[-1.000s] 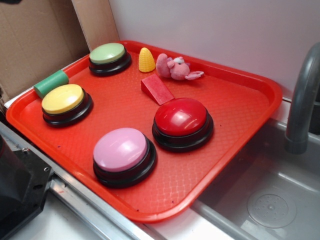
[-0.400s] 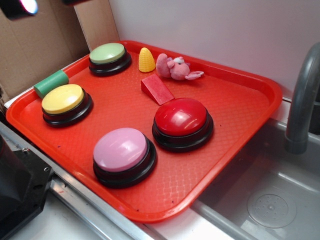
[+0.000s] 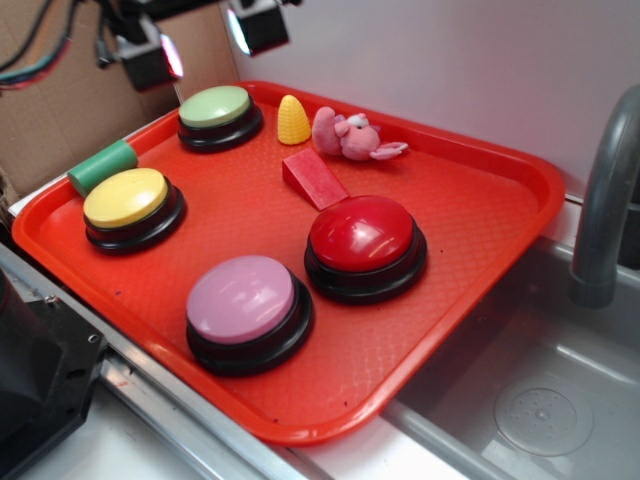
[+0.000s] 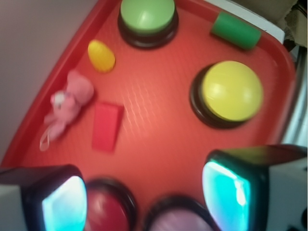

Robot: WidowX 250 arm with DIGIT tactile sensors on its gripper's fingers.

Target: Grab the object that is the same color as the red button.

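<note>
While the gripper (image 3: 205, 45) hung high over the tray's (image 3: 500, 215) far left corner, its two fingers stood well apart with nothing between them. Below and to its right lay the red wedge (image 3: 314, 179), just beside the red button (image 3: 365, 245) on that button's far side, close to the yellow cone (image 3: 293, 120) and the pink toy (image 3: 350, 135). Its long axis ran slantwise toward the button. From the wrist view, the wedge (image 4: 107, 126) sat ahead of the open fingers, so I judged the hand needed to shift across and descend.
</note>
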